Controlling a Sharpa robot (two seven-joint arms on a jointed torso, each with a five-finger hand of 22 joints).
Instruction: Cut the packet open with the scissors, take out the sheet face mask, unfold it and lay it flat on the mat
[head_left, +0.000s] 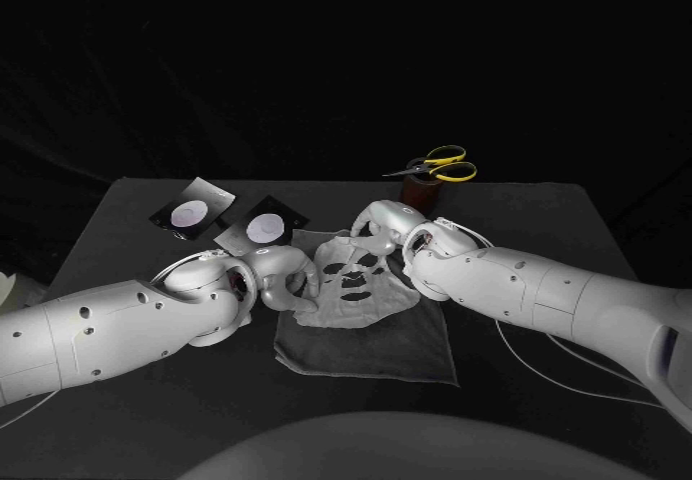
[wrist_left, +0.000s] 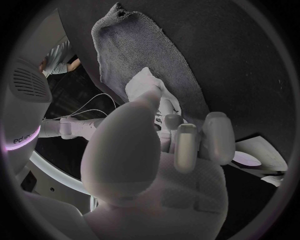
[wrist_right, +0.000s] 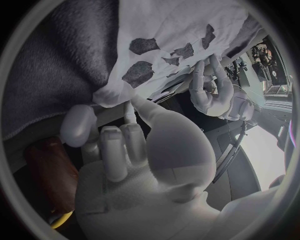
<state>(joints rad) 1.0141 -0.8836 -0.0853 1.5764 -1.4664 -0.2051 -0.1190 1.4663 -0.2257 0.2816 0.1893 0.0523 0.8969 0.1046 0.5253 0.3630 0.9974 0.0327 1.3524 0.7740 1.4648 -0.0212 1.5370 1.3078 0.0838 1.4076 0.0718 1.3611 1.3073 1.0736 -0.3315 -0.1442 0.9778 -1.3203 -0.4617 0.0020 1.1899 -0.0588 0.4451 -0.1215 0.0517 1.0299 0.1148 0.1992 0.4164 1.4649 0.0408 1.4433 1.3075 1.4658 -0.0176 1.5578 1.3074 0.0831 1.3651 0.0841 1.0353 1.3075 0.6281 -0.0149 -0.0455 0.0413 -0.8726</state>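
Observation:
The white sheet mask (head_left: 356, 283), unfolded with its eye and mouth holes showing, is spread over the far part of the grey mat (head_left: 368, 350). My left hand (head_left: 283, 274) is at its left edge, fingers part open. My right hand (head_left: 384, 224) pinches its far right corner. In the right wrist view the mask (wrist_right: 169, 25) stretches from my right hand's fingertips (wrist_right: 103, 96) across to my left hand (wrist_right: 209, 95), with the mat (wrist_right: 56, 65) beneath. The left wrist view shows the mask (wrist_left: 145, 84) bunched beyond my left hand (wrist_left: 187, 145) over the mat (wrist_left: 147, 50).
The yellow-handled scissors (head_left: 438, 167) lie across the top of a brown holder (head_left: 421, 191) at the table's far edge, just behind my right hand. Two dark pieces of the cut packet (head_left: 191, 212) (head_left: 261, 228) lie at the far left, near my left hand.

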